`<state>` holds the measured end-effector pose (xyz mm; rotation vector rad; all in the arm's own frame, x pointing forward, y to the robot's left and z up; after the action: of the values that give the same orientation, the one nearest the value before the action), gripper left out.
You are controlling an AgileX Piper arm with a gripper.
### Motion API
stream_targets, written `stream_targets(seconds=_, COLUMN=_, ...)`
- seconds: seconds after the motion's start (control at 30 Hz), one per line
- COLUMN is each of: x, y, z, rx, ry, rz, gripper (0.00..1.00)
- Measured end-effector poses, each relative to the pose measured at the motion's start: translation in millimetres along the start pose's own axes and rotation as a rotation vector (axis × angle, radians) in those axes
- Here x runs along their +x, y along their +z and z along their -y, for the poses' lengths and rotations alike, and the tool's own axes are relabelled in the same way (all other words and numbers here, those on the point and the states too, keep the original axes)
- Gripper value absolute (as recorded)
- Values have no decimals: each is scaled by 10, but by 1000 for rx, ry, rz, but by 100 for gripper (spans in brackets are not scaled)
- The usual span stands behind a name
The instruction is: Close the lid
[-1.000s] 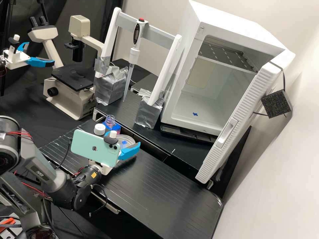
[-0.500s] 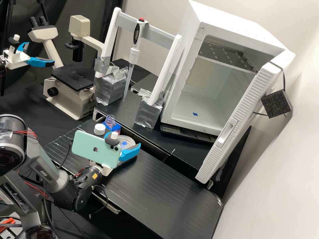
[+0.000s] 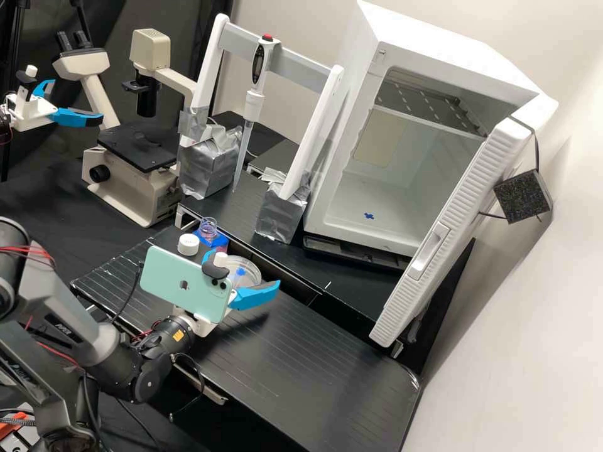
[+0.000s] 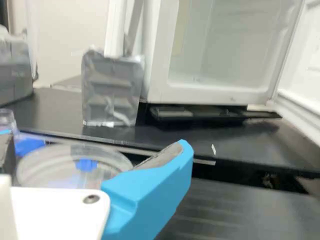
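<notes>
Spreading around the clear dish [image 3: 252, 276], the black tabletop [image 3: 301, 351] is ribbed on its near part; behind the dish and to its right stands a big white cabinet [image 3: 440, 50] with an inner shelf [image 3: 433, 103], its thick door [image 3: 458, 201] swung open on the dish's right; the dark grey arm [image 3: 94, 320] comes in from the left and front of the dish; a beige microscope [image 3: 129, 188] sits well behind it, to the left; straight back from the dish is a white stand [image 3: 282, 56], its feet wrapped in silver, with a pipette [image 3: 254, 103] hanging from its crossbar; a pale green phone [image 3: 185, 282], mounted on the arm, tilts just in front of the dish and to its left

Next in size, the gripper [image 3: 245, 270] is at the dish, its blue fingers spread wide on either side, nothing seen pinched between them; whether either one touches the dish, I cannot tell; the clear lid [image 3: 244, 261], with a small blue patch [image 3: 241, 272], lies over the dish, and how snugly it sits I cannot tell; a small clear-necked bottle [image 3: 208, 226] with blue around its lower part is near the dish, behind and to the left; a white cap [image 3: 188, 244] rests farther left of the dish
</notes>
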<state>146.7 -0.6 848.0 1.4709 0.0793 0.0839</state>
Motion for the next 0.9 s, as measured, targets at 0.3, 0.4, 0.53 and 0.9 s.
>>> stream_targets(seconds=0.3, x=-47, y=-144, z=-57, rx=20, ry=47, rz=-55, gripper=100)
stream_targets(seconds=0.4, x=-41, y=-165, z=-64, rx=41, ry=59, rz=-65, gripper=100)
stream_targets(seconds=0.53, x=3, y=-197, z=-53, rx=96, ry=77, rz=-90, gripper=100)
stream_targets(seconds=0.9, x=296, y=-134, z=31, rx=108, ry=99, rz=-48, gripper=100)
